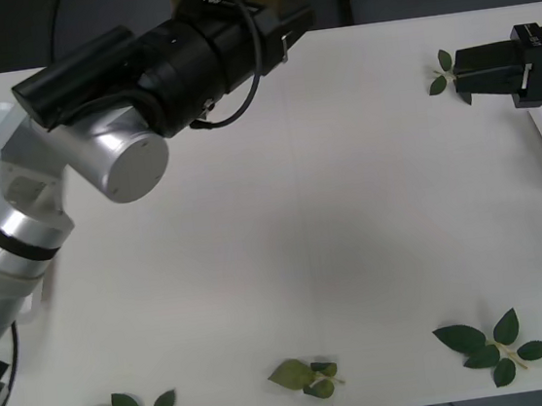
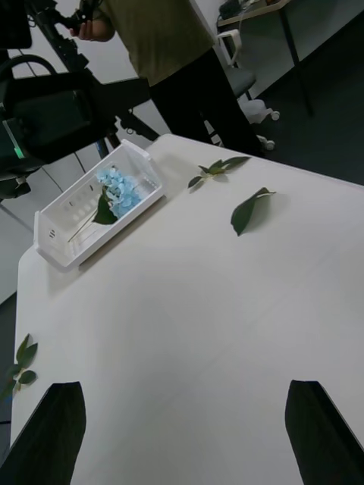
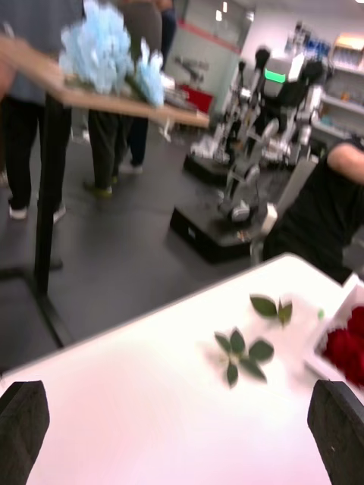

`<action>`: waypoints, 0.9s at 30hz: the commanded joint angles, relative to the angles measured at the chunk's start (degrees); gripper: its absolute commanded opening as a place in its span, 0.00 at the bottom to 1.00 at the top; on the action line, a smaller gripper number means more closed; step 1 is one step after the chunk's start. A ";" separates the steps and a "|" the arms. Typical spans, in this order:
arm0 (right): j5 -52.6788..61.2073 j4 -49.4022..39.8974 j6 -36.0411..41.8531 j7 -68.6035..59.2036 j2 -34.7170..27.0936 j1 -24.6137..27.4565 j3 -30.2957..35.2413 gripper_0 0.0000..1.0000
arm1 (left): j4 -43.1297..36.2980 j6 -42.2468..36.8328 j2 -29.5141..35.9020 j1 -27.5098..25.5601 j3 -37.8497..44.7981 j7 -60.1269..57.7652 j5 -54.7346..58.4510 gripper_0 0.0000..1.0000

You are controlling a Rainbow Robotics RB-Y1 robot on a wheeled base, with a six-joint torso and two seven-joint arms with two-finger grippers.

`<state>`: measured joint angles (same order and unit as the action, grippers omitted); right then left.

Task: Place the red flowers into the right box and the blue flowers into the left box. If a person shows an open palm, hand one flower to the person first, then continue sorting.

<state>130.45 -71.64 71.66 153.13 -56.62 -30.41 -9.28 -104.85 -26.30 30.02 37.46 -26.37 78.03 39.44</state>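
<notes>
Both grippers, fingers spread, hold nothing over the bare white desk (image 1: 335,245). Pale-blue hydrangea heads (image 2: 119,189) lie in the white slatted left tray (image 2: 57,227), upper left; deep-red roses (image 3: 347,347) at right edge (nothing loose but leaf sprigs, I'd judge).

White table (image 1: 331,216) bears both trays (image 2: 72,220) and loose leaf sprigs (image 1: 491,343).

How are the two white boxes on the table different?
The left box holds a pale-blue flower; the right box holds deep-red flowers. The left box sits at the table's left edge, the right box at its right edge. The left box shows slotted walls; of the right box just a rim shows. Both are white plastic.
</notes>
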 commanded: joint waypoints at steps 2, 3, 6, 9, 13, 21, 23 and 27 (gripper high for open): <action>1.92 -7.99 -1.17 1.82 0.10 -1.84 -0.12 0.76 | -10.72 -17.03 6.55 -4.94 6.25 14.88 10.92 1.00; 1.92 -9.92 -2.05 1.73 0.19 -1.84 -0.56 0.76 | -12.30 -23.80 6.55 -6.08 9.24 17.95 14.26 1.00; 2.53 -13.18 -4.42 1.87 0.10 -1.84 -2.50 0.76 | -13.09 -33.64 6.02 -8.19 14.60 23.22 21.03 1.00; 2.88 -16.34 -7.85 1.87 0.10 -1.84 -5.84 0.77 | -12.48 -42.87 5.75 -9.86 19.52 30.26 26.66 1.00; 2.71 -19.42 -12.42 1.87 -0.60 -1.84 -11.46 0.76 | -5.45 -54.21 3.82 -12.59 27.08 44.93 38.52 1.00; 2.36 -26.36 -24.99 1.87 -2.71 -1.84 -21.92 0.77 | 17.05 -63.70 -3.30 -15.57 35.16 76.97 50.03 1.00; 2.36 -27.59 -28.77 1.87 -2.71 -1.84 -24.12 0.76 | 20.92 -64.84 -4.26 -15.57 35.78 76.97 50.30 1.00; 2.27 -28.20 -33.69 1.87 -2.71 -1.84 -27.28 0.76 | 25.75 -65.64 -4.79 -15.57 35.95 76.97 51.00 1.00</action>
<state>132.35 -97.90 39.54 153.15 -56.99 -30.54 -34.97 -79.88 -91.11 26.05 22.57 8.54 162.82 88.96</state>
